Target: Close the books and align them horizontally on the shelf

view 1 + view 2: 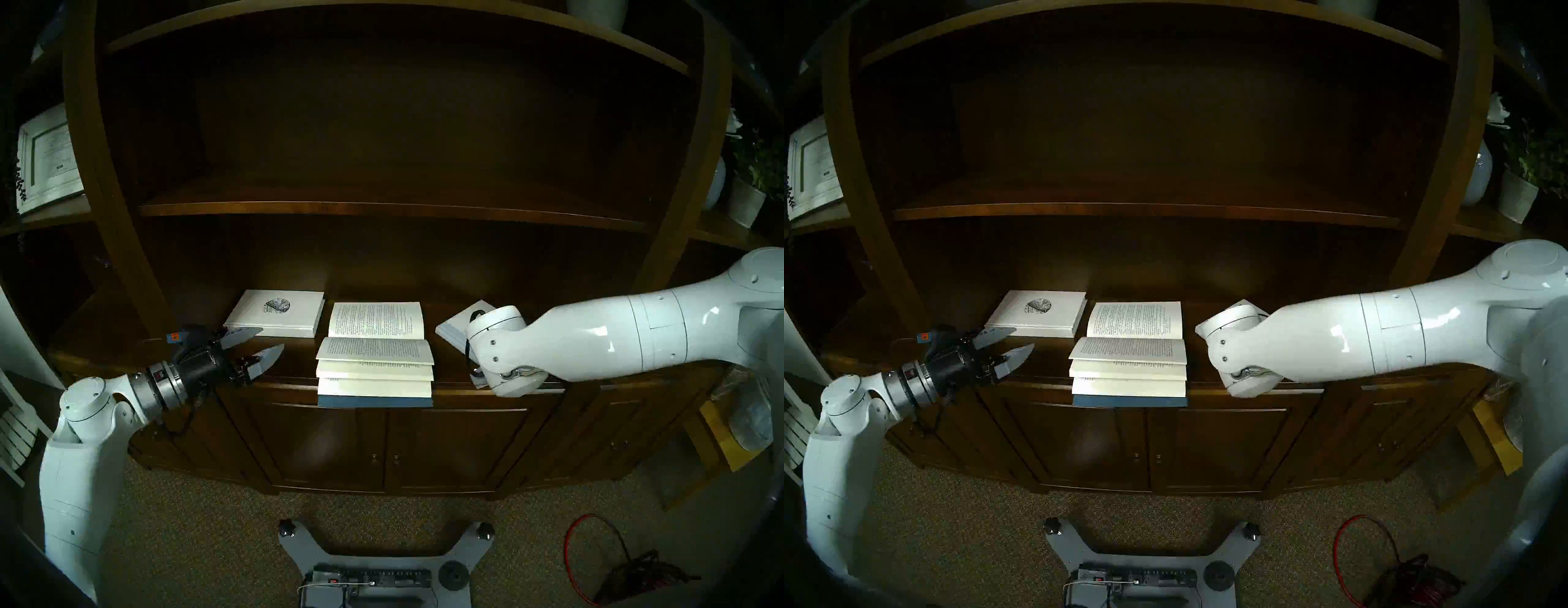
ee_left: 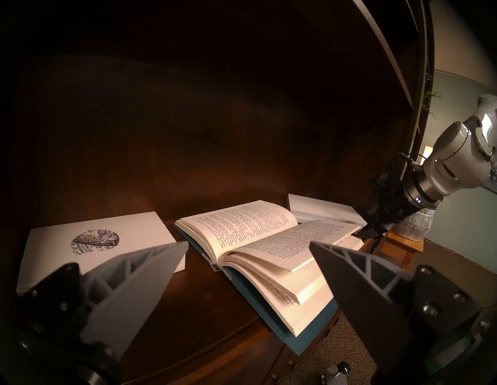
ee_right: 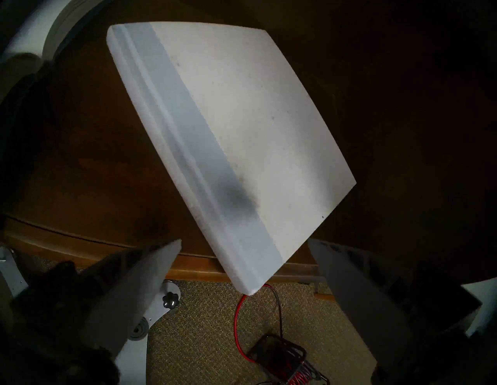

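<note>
Your left end effector (image 1: 259, 346) hovers spread wide and empty, left of the blue-covered book (image 1: 375, 354), which lies open mid-shelf (image 1: 292, 369). Your right end effector (image 3: 243, 243), fingers apart, hangs over the closed white hardback (image 3: 242, 129), skewed with one corner overhanging the front edge.

Blue-covered book (image 1: 375, 352) lies open mid-shelf (image 1: 292, 373), cream pages fanned, overhanging the front edge. White hardback (image 3: 236, 139), closed, sits skewed to its right, one corner overhanging.

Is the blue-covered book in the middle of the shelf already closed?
No, the blue-covered book lies open, its printed pages facing up.
</note>
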